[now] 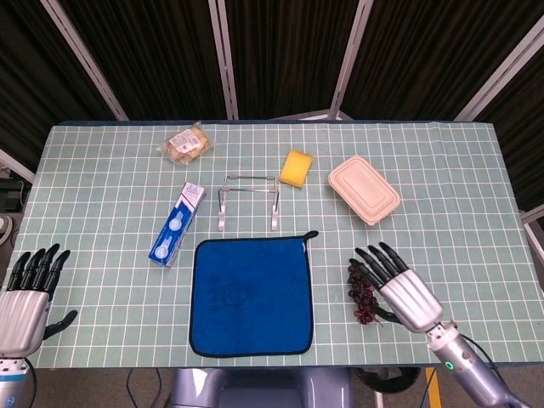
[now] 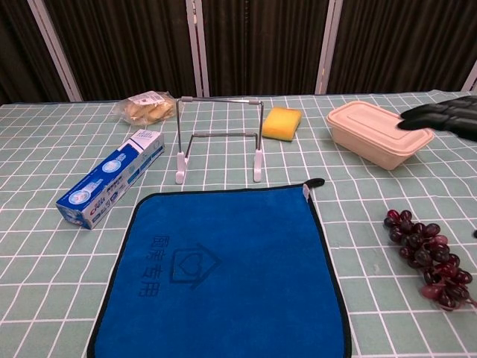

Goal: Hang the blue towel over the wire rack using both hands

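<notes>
Towel: I see the blue towel (image 1: 252, 295) flat on the worktop (image 1: 102, 170), wire rack (image 1: 248, 202) at its 12 o'clock.
Right hand (image 1: 398, 285): spread, empty, above the grapes (image 1: 362, 293).
Left hand (image 1: 25, 293): spread, empty, at 9 o'clock.

blue towel (image 2: 223, 268) with house-and-heart logo, Chinese characters beside it, possibly 国寿专用

One blue towel (image 1: 252, 296), one wire rack (image 1: 248, 202), one toothpaste box (image 1: 178, 223), one sponge (image 1: 296, 167), one lidded container (image 1: 365, 189), one grape bunch (image 2: 428, 257), one snack bag (image 1: 186, 144).
</notes>
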Controlling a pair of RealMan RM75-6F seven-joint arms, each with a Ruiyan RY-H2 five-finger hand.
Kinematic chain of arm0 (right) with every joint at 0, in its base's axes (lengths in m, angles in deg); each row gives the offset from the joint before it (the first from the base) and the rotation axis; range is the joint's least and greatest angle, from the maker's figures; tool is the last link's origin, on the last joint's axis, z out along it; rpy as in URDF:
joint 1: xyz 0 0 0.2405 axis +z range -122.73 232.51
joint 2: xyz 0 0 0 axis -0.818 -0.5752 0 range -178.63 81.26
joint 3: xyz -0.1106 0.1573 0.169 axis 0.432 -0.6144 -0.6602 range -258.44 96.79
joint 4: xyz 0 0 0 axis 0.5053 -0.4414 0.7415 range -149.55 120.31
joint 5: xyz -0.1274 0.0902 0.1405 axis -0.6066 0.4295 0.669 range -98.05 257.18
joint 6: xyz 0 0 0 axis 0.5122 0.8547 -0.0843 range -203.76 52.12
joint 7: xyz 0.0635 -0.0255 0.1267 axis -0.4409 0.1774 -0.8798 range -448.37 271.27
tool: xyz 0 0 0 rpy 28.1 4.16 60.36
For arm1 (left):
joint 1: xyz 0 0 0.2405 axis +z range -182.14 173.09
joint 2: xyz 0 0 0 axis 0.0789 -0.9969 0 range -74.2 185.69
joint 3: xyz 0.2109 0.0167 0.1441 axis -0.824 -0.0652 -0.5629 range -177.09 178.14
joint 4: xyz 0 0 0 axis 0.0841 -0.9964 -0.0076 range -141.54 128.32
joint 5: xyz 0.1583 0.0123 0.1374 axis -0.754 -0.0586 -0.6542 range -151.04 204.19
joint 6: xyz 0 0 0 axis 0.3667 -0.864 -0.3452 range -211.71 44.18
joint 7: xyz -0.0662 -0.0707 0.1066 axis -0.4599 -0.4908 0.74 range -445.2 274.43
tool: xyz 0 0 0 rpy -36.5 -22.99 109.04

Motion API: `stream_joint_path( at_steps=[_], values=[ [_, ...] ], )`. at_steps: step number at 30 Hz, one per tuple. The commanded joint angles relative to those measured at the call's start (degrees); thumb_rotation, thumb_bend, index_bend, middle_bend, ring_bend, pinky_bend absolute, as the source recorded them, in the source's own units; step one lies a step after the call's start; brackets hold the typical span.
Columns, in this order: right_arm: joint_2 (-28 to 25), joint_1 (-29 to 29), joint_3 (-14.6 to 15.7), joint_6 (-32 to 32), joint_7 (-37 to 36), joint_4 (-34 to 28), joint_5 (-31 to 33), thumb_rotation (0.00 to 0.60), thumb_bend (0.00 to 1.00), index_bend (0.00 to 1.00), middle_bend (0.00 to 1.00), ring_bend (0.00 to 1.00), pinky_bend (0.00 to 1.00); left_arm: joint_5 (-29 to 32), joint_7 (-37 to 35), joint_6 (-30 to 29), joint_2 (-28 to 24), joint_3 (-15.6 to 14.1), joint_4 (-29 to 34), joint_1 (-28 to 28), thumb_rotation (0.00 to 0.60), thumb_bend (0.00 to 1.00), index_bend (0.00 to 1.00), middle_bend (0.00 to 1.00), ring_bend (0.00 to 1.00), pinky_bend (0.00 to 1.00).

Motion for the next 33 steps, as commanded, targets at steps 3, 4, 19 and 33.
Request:
stream_joint_path(
  at_steps=[3,4,19,33],
  values=[
    [7.83,9.41,0.20,8.46,-6.74,11.37,-3.51,0.600,0.00,0.00,0.00,0.00,0.00,2.12,1.94,0.98,0.95,0.95,0.13,-0.59,0.600,0.05,0.00,0.00,0.00,0.00],
    [8.68,10.28,0.34,9.19,-7.46,12.17,-3.46,0.600,0.00,0.00,0.00,0.00,0.00,2.45,2.39,1.04,1.19,1.08,0.09,-0.63,0.600,0.05,0.00,0.00,0.00,0.00],
    [17.30,18.41,0.48,11.61,-6.94,19.61,-1.83,0.600,0.00,0.00,0.00,0.00,0.00,5.39,4.57,1.52,2.42,2.05,-0.43,-1.23,0.600,0.05,0.00,0.00,0.00,0.00],
    [23.47,21.65,3.08,10.80,-3.94,27.25,-2.45,0.600,0.00,0.00,0.00,0.00,0.00,6.15,4.60,1.42,2.51,2.20,-0.66,-1.54,0.600,0.05,0.00,0.00,0.00,0.00]
  ],
)
